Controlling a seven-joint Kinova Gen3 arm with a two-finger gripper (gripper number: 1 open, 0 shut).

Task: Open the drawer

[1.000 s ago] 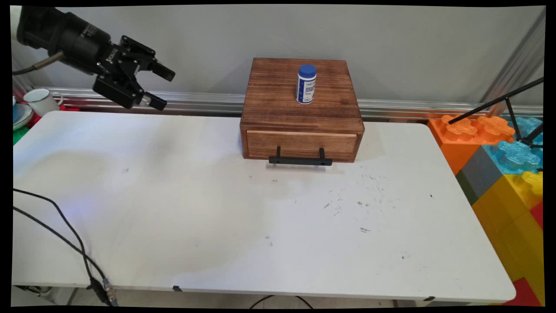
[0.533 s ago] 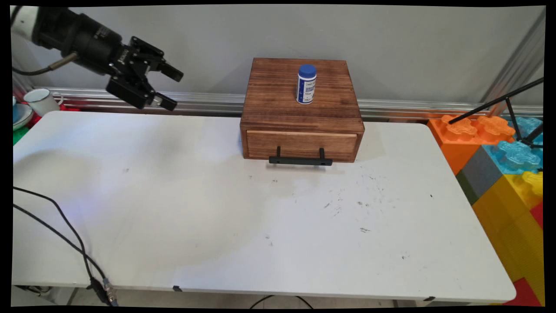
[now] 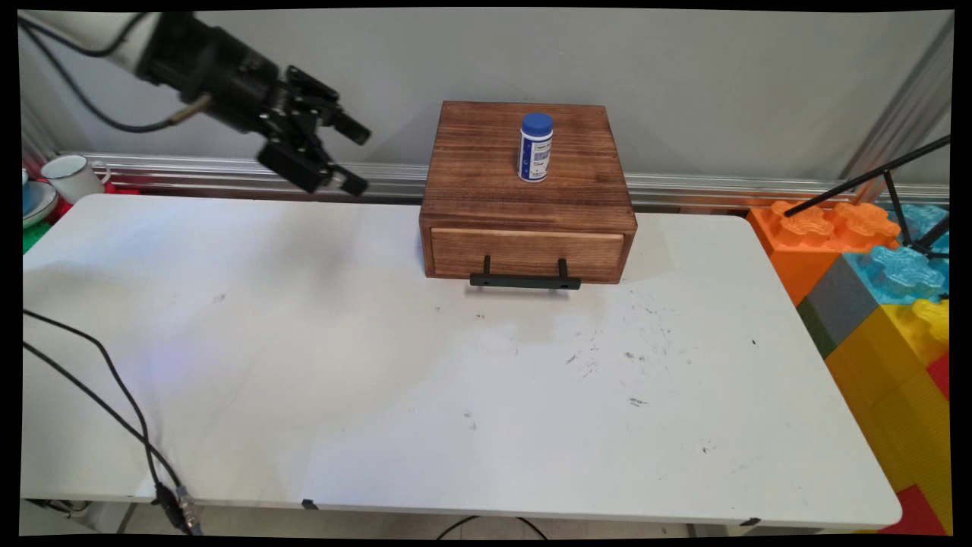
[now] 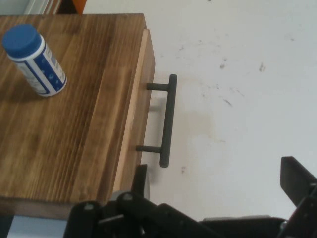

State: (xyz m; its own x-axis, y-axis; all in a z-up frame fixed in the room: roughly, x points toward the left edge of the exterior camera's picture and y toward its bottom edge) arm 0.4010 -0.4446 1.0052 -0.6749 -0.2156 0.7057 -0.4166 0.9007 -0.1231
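Observation:
A brown wooden drawer box point(image 3: 528, 190) stands at the back middle of the white table point(image 3: 380, 365), its drawer shut and a black bar handle point(image 3: 525, 280) on the front. On its top stands a white bottle with a blue cap point(image 3: 535, 147). My gripper point(image 3: 357, 161) hangs in the air to the left of the box, open and holding nothing, its fingers pointing right toward the box. In the hand view the box top point(image 4: 64, 124), the bottle point(image 4: 33, 60) and the handle point(image 4: 167, 120) lie ahead of the gripper point(image 4: 218, 191).
A white mug point(image 3: 70, 176) and a dish stand off the table's far left corner. Big coloured toy blocks point(image 3: 873, 258) are stacked beside the right edge, with a black tripod leg point(image 3: 866, 178) over them. Black cables point(image 3: 99, 395) cross the near left corner.
My gripper has travelled to the right along the back of the table, closer to the wooden box. The box and bottle have not moved.

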